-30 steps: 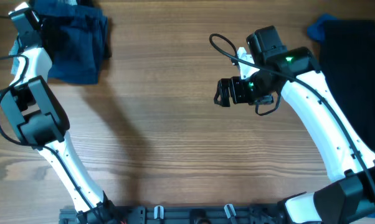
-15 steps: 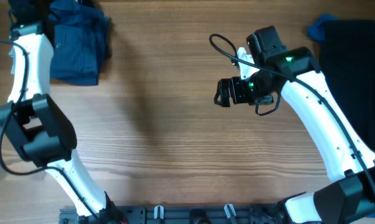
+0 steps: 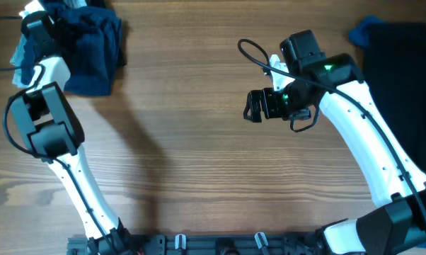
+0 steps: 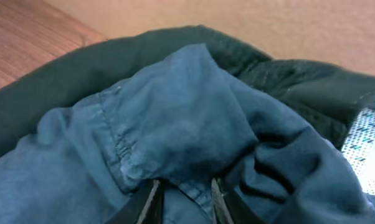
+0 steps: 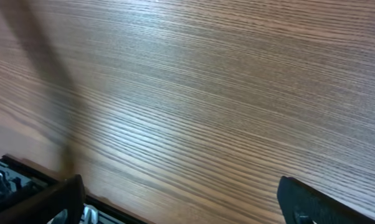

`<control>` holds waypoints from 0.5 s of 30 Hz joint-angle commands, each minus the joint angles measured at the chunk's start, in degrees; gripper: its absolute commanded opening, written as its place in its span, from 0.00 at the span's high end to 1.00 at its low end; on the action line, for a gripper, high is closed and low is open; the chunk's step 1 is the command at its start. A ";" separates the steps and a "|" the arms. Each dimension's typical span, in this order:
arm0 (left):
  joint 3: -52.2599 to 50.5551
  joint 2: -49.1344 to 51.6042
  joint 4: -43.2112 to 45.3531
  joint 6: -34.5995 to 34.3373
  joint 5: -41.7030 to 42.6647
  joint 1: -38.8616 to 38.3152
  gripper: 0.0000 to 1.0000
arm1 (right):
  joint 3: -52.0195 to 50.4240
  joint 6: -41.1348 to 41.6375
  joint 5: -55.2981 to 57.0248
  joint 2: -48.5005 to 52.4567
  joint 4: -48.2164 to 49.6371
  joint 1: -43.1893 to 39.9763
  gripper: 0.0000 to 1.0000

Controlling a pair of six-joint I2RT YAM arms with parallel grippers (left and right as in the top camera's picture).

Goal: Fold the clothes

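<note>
A dark navy-blue garment [image 3: 93, 57] lies bunched at the table's far left corner. My left gripper [image 3: 39, 21] is at its far left edge. In the left wrist view, the jaws [image 4: 183, 199] are slightly open over this navy fabric [image 4: 175, 118]. A darker black garment [image 4: 299, 74] lies under and behind it, and a pale blue-white piece [image 4: 369, 140] shows at the right edge. My right gripper [image 3: 252, 105] is open and empty above bare wood, right of the table's middle; its fingers [image 5: 181, 194] are wide apart.
A large black garment [image 3: 404, 64] covers the far right of the wooden table [image 3: 199, 163], with a bright blue piece [image 3: 361, 30] at its upper left corner. The arm mounts run along the front edge [image 3: 220, 244].
My left arm rose and came back down over the navy garment, which looks much the same. The right arm has not moved.
</note>
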 commanded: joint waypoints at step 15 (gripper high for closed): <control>-0.52 -20.83 -29.05 0.70 1.18 0.04 0.45 | -0.39 -0.11 1.20 -0.96 -1.73 -0.07 0.00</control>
